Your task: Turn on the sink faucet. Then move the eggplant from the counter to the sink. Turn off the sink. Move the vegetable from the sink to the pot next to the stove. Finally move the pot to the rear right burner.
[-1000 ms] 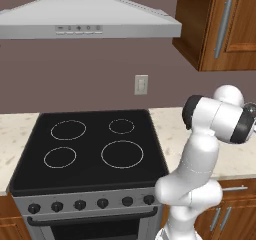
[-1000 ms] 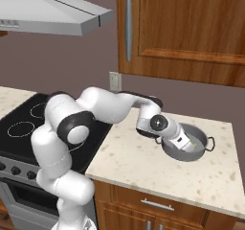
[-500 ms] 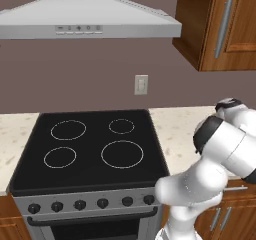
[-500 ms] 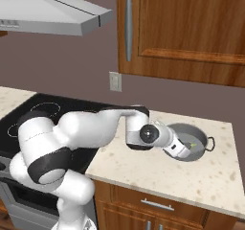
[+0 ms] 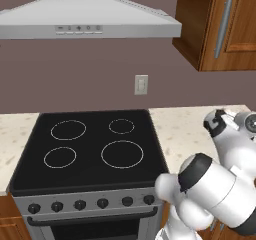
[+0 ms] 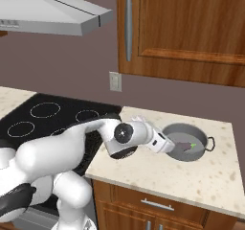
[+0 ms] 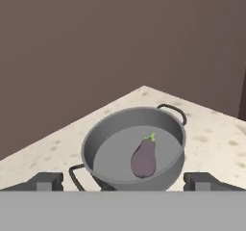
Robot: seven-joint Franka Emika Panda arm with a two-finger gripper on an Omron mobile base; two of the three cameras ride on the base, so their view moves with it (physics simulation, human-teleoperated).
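Hood: mounted on the wall above the stove, at the left.
Stove: black top with four ring burners, all bare; a row of knobs along its front edge.
Outlet: on the wall behind the stove's right edge.
Cabinet: wood, hanging above the counter to the right of the stove.
Counter: speckled, right of the stove; it carries the pot.
Obstruction: the arm reaches across the stove's right edge and the counter, its hand covering the pot's near left rim in the right base view.
Gripper: fingers spread wide, holding nothing, just short of the pot's near rim.
Pot: grey, two dark loop handles, upright on the counter near its far corner.
Eggplant: purple with a green stem, lying on the pot's floor, right of centre in the hand view.
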